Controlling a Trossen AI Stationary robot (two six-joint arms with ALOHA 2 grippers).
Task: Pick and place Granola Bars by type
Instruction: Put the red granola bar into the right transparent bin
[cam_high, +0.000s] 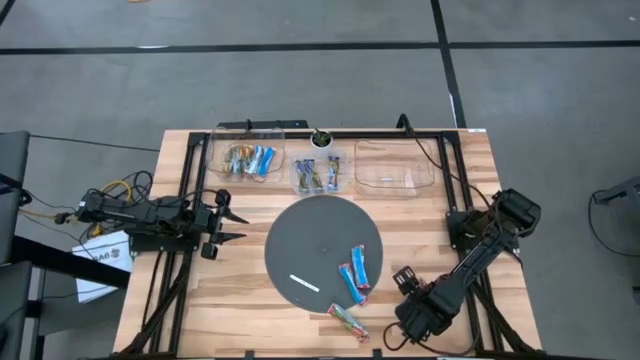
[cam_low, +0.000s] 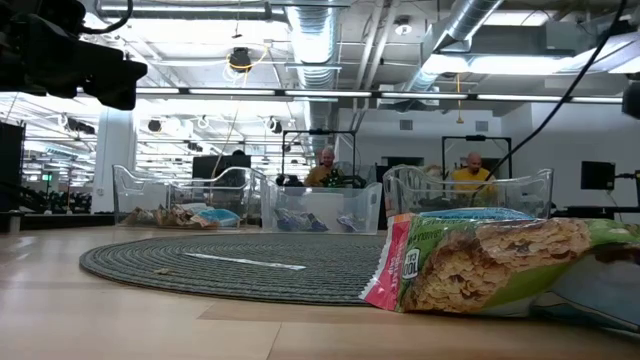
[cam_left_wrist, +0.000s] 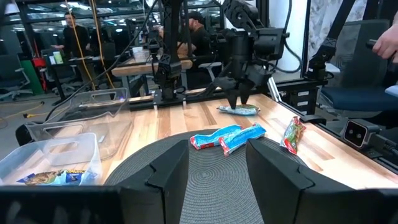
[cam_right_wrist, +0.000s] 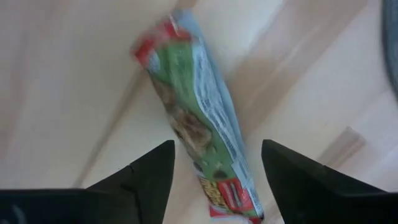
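My right gripper (cam_right_wrist: 217, 146) is open, pointing down over a green-tan granola bar (cam_right_wrist: 205, 130) that lies flat on the wood near the table's near edge. Its fingers stand on either side of the bar without touching it. The left wrist view shows the same gripper (cam_left_wrist: 239, 96) just above that bar (cam_left_wrist: 238, 110). A second green bar (cam_high: 347, 320) lies nearby on the wood. Two bright blue bars (cam_high: 360, 262) (cam_high: 350, 284) and a white strip (cam_high: 304, 283) lie on the round grey mat (cam_high: 300, 240). My left gripper (cam_high: 235, 222) waits open at the table's left side.
Three clear bins stand along the far edge. The left bin (cam_high: 222, 150) holds green and blue bars, the small middle bin (cam_high: 298, 185) holds dark blue ones, and the right bin (cam_high: 395, 185) shows none. A black frame rail runs behind them. People sit beyond the table.
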